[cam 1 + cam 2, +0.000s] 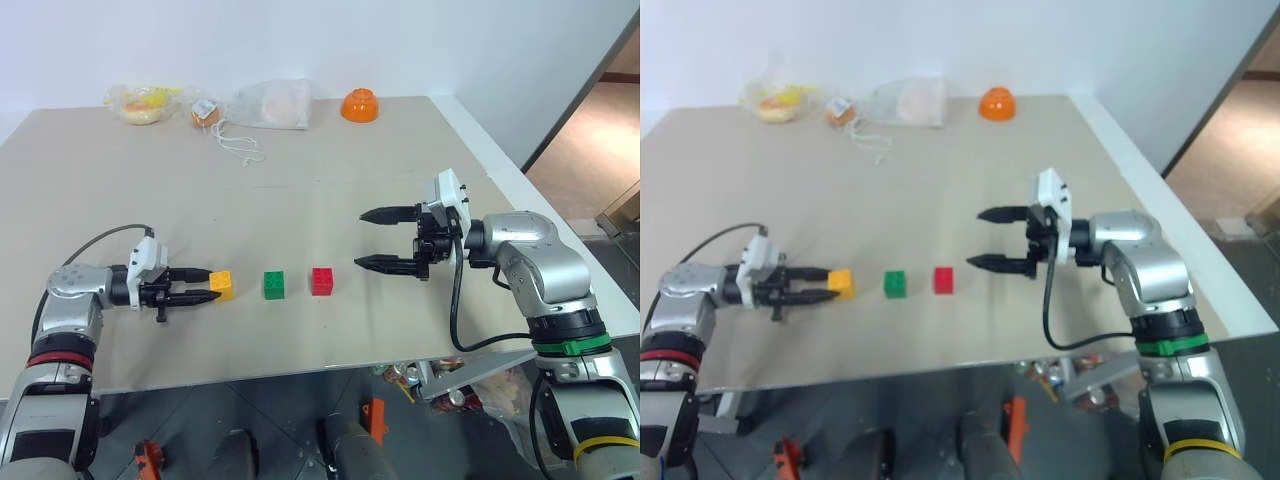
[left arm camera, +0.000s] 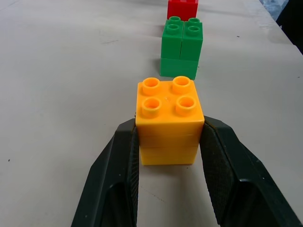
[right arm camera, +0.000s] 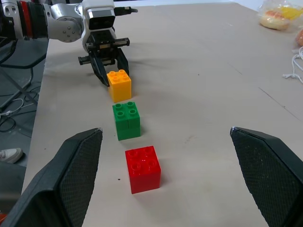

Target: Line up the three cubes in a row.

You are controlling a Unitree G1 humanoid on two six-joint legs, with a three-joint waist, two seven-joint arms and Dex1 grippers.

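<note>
The three cubes stand in a line on the tan table (image 1: 300, 190). The yellow-orange cube (image 1: 222, 285) is on the left, the green cube (image 1: 274, 285) in the middle and the red cube (image 1: 322, 281) on the right, with small gaps between them. My left gripper (image 1: 213, 284) reaches in level from the left and is shut on the yellow-orange cube (image 2: 169, 118), one black finger (image 2: 118, 175) against each side. The cube looks to rest on the table. My right gripper (image 1: 360, 239) hovers open to the right of the red cube (image 3: 142, 168), holding nothing.
An orange bowl (image 1: 359, 105), clear plastic bags (image 1: 272, 103) and a loose string (image 1: 238, 145) lie along the table's far edge. The table's front edge (image 1: 300, 372) runs close below the cubes. Its right edge falls off behind my right arm.
</note>
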